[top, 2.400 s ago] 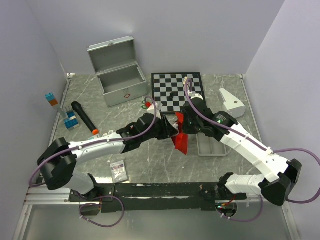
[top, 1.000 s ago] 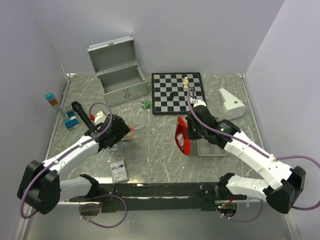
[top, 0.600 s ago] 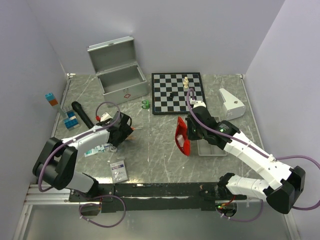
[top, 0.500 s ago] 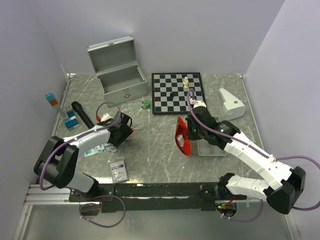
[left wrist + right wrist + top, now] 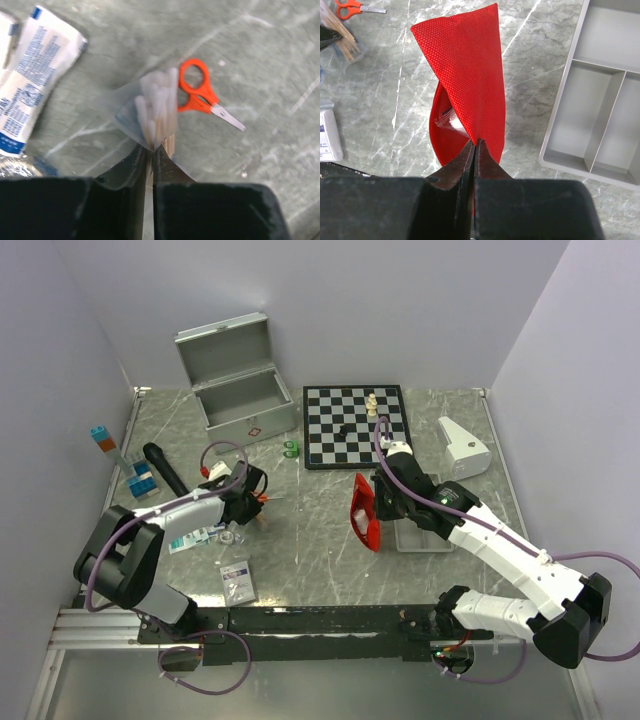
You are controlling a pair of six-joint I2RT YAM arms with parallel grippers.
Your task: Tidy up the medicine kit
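The medicine kit's silver case [image 5: 232, 430] stands open at the back left, lid up. Its red pouch [image 5: 364, 512] hangs upright over mid-table. My right gripper [image 5: 476, 144] is shut on the edge of the red pouch [image 5: 470, 75]. The pouch mouth gapes and a clear packet [image 5: 447, 117] sits inside. My left gripper [image 5: 150, 150] is low over the table at the left. It is shut on the corner of a clear bag of cotton swabs [image 5: 155, 100]. Orange scissors [image 5: 200, 95] lie just beyond the bag.
A blue-and-white packet [image 5: 32, 75] lies left of the bag. A shallow grey tray [image 5: 420, 535] sits right of the pouch, a chessboard [image 5: 355, 425] behind it, a white object [image 5: 463, 445] far right. A black cylinder [image 5: 165, 470], blue blocks [image 5: 140, 483] and a small packet [image 5: 237, 580] lie left.
My left arm swung from the pouch over to the left, came down on the swab bag and its jaws shut on it. The right arm and pouch have stayed put for the last second.
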